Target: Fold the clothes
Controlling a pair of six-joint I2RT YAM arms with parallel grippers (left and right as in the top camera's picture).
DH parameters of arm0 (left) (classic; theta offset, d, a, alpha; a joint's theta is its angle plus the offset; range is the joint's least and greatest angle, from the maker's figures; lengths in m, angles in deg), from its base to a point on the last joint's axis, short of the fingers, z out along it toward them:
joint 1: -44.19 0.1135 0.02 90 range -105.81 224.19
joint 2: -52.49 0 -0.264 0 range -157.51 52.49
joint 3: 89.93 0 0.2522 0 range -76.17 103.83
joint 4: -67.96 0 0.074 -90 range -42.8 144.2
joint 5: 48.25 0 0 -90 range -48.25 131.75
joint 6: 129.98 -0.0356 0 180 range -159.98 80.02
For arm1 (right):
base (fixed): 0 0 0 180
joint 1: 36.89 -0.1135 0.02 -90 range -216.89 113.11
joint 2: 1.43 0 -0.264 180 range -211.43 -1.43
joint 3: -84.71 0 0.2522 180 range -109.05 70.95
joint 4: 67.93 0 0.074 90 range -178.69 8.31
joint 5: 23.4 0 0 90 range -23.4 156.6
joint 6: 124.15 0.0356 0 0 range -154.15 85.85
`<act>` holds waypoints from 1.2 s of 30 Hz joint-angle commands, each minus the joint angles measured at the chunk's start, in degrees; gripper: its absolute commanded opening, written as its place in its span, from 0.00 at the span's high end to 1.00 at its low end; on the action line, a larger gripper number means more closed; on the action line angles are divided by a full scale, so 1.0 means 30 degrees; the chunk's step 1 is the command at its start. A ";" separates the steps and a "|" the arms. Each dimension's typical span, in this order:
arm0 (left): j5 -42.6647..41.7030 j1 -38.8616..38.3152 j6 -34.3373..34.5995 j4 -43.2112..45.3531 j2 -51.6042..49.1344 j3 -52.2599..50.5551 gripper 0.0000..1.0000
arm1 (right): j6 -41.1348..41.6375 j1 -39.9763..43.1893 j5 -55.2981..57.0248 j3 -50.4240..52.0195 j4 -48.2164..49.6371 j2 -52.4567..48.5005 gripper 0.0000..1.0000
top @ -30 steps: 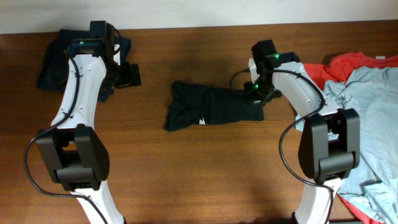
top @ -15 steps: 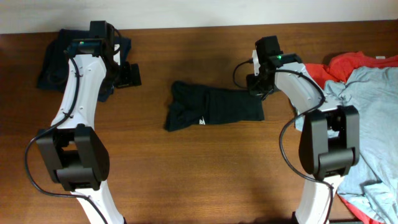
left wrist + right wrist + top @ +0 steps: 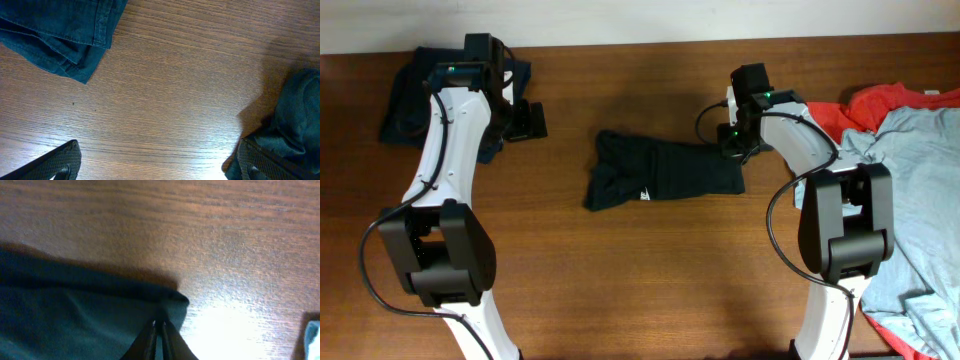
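- Presently, black T-shirt: one. Soft dark cloth gathered into a rumpled strip, lying flat on the middle of the worktop. It has a small white label near its lower edge. One end lies under the right jaws; the other end points toward the left jaws.
- Right jaws: pressed together, fingertips set on the hemmed corner of the black T-shirt. Whether cloth is nipped between them cannot be told.
- Left jaws: spread wide above bare wood, holding nothing, fingertips well apart.
- Navy garment: one. Dark blue and heaped in folds with a stitched hem showing, it lies just behind the left jaws.
- Blue-grey T-shirt: one. Pale, loose and creased, it lies beyond the right jaws on the side away from the black T-shirt.
- Red-orange T-shirt: one. It lies under the blue-grey T-shirt, showing at its far and near edges.
- Tally: four garments and two pairs of jaws.
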 commanded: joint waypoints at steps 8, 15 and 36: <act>0.0138 -0.0007 -0.0306 -0.0015 0.0474 0.0248 0.00 | 0.1537 0.1523 -0.1851 -0.1581 -0.3694 0.2120 0.83; 0.0138 -0.0007 -0.0306 -0.0015 0.0474 0.0248 0.01 | 0.0146 0.2892 -0.6462 -0.0998 -0.4743 0.2076 0.51; 0.0138 -0.0007 -0.0306 -0.0015 0.0474 0.0248 0.01 | 0.1661 0.3293 -0.8269 0.5792 0.3024 0.2025 0.52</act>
